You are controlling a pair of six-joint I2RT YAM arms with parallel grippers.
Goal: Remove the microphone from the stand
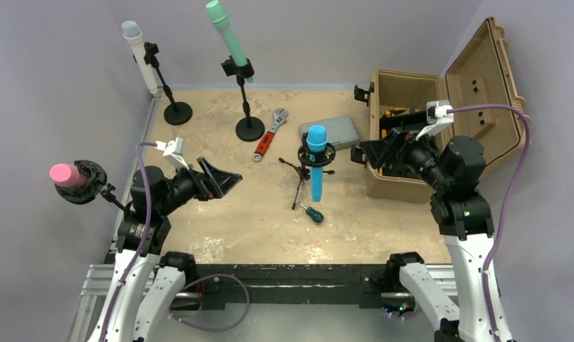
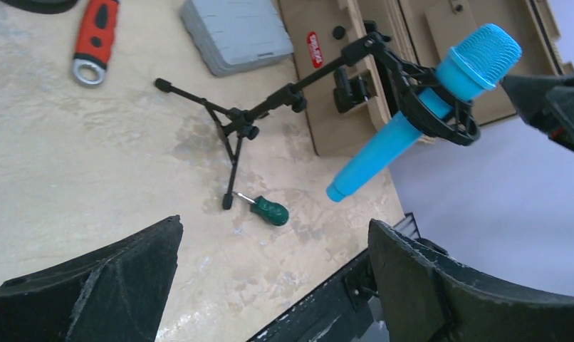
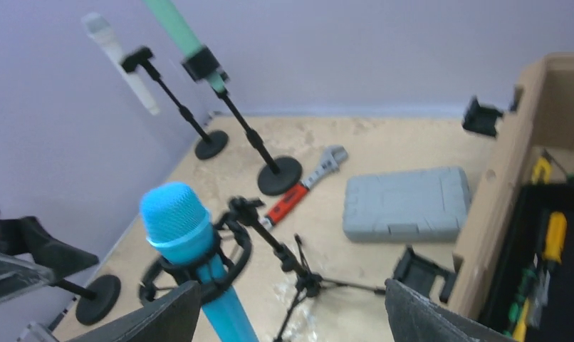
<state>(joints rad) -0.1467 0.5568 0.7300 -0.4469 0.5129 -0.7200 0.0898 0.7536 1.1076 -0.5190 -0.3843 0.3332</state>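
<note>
Found the blue microphone (image 1: 317, 177) mid-table, seated through the ring clip (image 2: 472, 132) of the tripod stand (image 1: 298, 172), at 3 o'clock from the left gripper (image 1: 223, 183) and 9 o'clock from the right gripper (image 1: 366, 157). Noted both grippers spread wide, grasping nothing. Judged rigid, light, smooth-barrelled, liable to slip; best taken on the barrel below the ring, sparing the mesh head. Saw that lower barrel whole from the left wrist and the top external view; from the right wrist, mainly head and ring.

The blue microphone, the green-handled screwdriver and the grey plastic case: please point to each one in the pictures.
Blue microphone (image 2: 380, 153), left wrist view, on its lower barrel.
Green-handled screwdriver (image 2: 270, 211), left wrist view, on the handle.
Grey plastic case (image 3: 406, 204), right wrist view, middle of its lid.
</note>
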